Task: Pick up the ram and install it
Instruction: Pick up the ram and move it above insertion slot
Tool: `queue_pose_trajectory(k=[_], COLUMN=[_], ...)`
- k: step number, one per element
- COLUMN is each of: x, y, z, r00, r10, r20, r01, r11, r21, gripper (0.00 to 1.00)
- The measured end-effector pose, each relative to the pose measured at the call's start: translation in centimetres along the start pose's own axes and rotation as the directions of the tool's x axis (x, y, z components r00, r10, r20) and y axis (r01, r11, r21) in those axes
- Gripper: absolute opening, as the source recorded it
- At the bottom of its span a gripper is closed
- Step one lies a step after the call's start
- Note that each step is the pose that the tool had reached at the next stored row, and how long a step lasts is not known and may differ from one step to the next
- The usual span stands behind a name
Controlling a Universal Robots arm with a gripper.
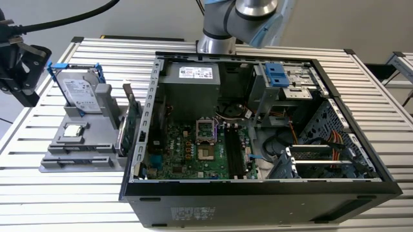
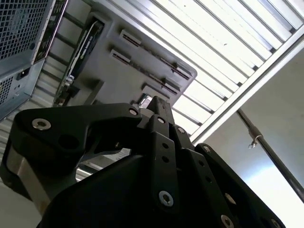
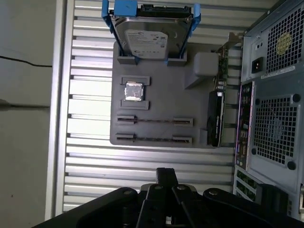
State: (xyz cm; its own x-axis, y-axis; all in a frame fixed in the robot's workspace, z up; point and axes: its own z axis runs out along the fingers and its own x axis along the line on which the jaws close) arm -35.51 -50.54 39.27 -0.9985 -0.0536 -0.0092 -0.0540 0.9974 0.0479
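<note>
Two thin dark ram sticks stand on edge in the grey holder (image 3: pixel 161 95), one (image 3: pixel 154 120) behind the other (image 3: pixel 154 139), each between small end blocks. My gripper (image 3: pixel 166 175) hangs high above the holder's near part, apart from the ram. Its black fingers (image 2: pixel 160 108) are pressed together with nothing between them. In the exterior view my gripper (image 1: pixel 26 82) is at the far left. The open computer case (image 1: pixel 258 121) lies on the exterior view's right of the holder, with black memory slots (image 1: pixel 232 151) on its green motherboard.
On the holder are a hard drive in a blue frame (image 3: pixel 151 35), a square processor (image 3: pixel 133 91) and an upright expansion card with metal bracket (image 1: pixel 131 126). The case's rear wall (image 3: pixel 270 99) stands close beside the holder. A black cable (image 1: pixel 71 19) runs above the table.
</note>
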Motion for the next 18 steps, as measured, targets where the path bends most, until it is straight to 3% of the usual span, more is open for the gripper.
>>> queue_pose_trajectory(k=[10, 18], x=[0.00, 0.00], y=[0.00, 0.00], z=[0.01, 0.00], r00=[0.9985, 0.9946], r10=[-0.054, -0.104], r20=[-0.0025, -0.0049], r01=[0.054, 0.104], r11=[0.9985, 0.9946], r21=[-0.0006, -0.0012], gripper=[0.00, 0.00])
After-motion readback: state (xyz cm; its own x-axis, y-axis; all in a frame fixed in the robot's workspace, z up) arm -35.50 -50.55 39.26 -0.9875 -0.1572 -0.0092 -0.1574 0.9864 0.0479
